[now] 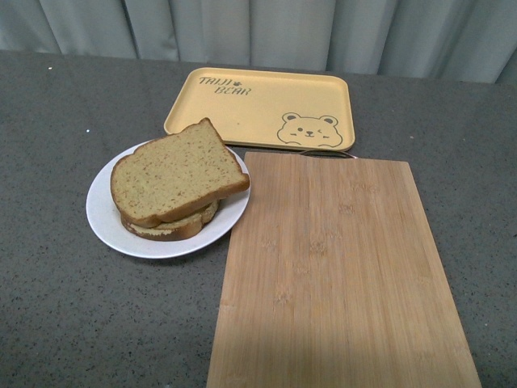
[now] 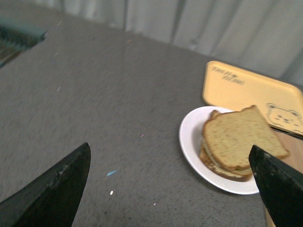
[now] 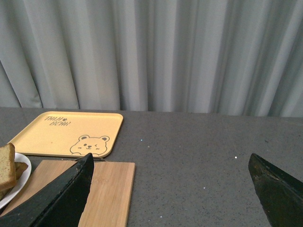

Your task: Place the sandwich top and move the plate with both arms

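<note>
On the plate (image 1: 101, 218), sandwich top (image 1: 178, 171) points dome leftward; left gripper (image 2: 169, 146), right gripper (image 3: 170, 155) spread.

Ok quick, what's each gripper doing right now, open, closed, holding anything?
Left gripper: open, jaws wide apart, holding nothing.
Right gripper: open, jaws wide apart, holding nothing.
</note>
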You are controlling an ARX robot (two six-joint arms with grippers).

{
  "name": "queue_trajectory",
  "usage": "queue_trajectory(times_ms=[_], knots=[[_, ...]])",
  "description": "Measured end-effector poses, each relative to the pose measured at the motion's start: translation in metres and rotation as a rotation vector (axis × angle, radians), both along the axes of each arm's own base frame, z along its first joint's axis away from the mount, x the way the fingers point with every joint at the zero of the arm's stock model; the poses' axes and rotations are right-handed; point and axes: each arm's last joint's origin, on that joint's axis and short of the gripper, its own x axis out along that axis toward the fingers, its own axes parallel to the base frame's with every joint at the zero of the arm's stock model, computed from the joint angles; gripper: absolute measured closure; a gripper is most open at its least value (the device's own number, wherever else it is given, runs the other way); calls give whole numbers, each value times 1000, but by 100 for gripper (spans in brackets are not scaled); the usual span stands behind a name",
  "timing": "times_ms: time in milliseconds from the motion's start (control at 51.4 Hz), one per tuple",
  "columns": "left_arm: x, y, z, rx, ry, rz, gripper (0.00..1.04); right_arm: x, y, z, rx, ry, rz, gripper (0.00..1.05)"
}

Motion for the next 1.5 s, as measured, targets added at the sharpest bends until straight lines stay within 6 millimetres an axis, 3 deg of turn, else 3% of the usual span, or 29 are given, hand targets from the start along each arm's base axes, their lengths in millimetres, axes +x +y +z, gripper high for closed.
queue_trajectory(times_ms=[136, 331, 448, 604, 1052, 1305, 1363, 1441, 1499], knots=[[28, -3, -7, -195, 65, 51, 7, 0, 0, 0, 0, 0, 0, 9], [87, -11, -18, -470, 122, 9, 7, 0, 0, 0, 0, 0, 0, 9], [127, -13, -40, -619, 224, -25, 7, 0, 0, 0, 0, 0, 0, 9], [155, -9, -71, -732, 357, 8, 7, 0, 0, 0, 0, 0, 0, 9], [172, -9, -104, -787, 489, 55, 7, 0, 0, 0, 0, 0, 0, 9], [185, -11, -120, -820, 567, 65, 56, 0, 0, 0, 0, 0, 0, 9], [189, -12, -122, -822, 572, 58, 59, 0, 0, 0, 0, 0, 0, 9], [195, -15, -124, -830, 575, 35, 54, 0, 0, 0, 0, 0, 0, 9], [199, -17, -124, -844, 568, 11, 62, 0, 0, 0, 0, 0, 0, 9]])
